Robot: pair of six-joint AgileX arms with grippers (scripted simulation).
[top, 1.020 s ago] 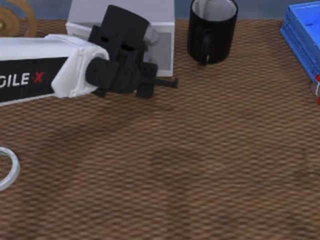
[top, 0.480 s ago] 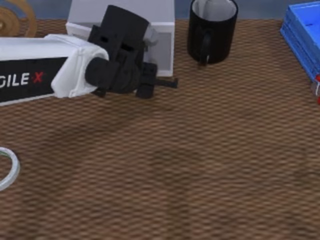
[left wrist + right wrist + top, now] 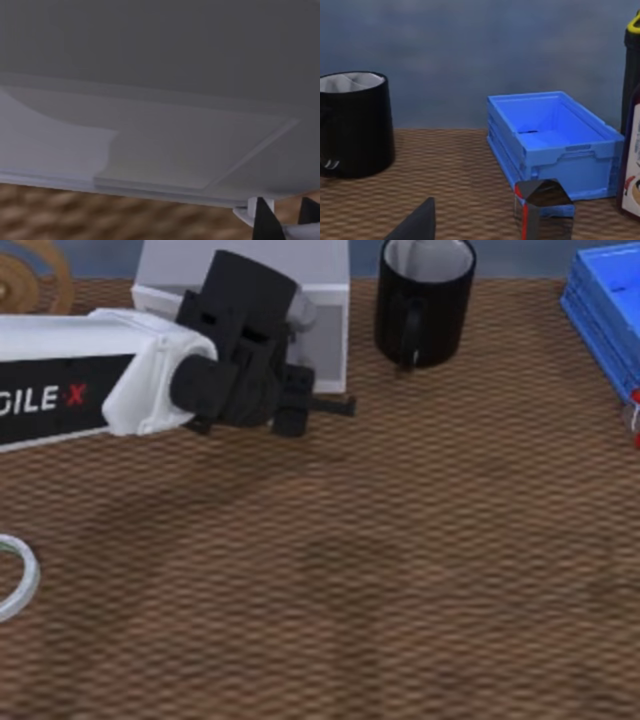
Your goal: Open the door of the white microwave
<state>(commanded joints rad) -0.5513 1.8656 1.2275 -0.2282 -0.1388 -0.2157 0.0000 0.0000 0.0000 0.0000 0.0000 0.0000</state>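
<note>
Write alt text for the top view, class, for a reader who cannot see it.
The left gripper, on a white and black arm reaching in from the table's left, sits at the front of the white microwave at the far edge of a brown woven table. A black mug stands right of the microwave, with a blue crate at the far right.

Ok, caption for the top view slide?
Left gripper at the white microwave's front, black mug beside it.

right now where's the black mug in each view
Top view: black mug at the far edge, right of the white microwave.
Left wrist view: not in it.
Right wrist view: mug across from the blue crate.
Shared landmark: blue crate, at the top view's right edge.
</note>
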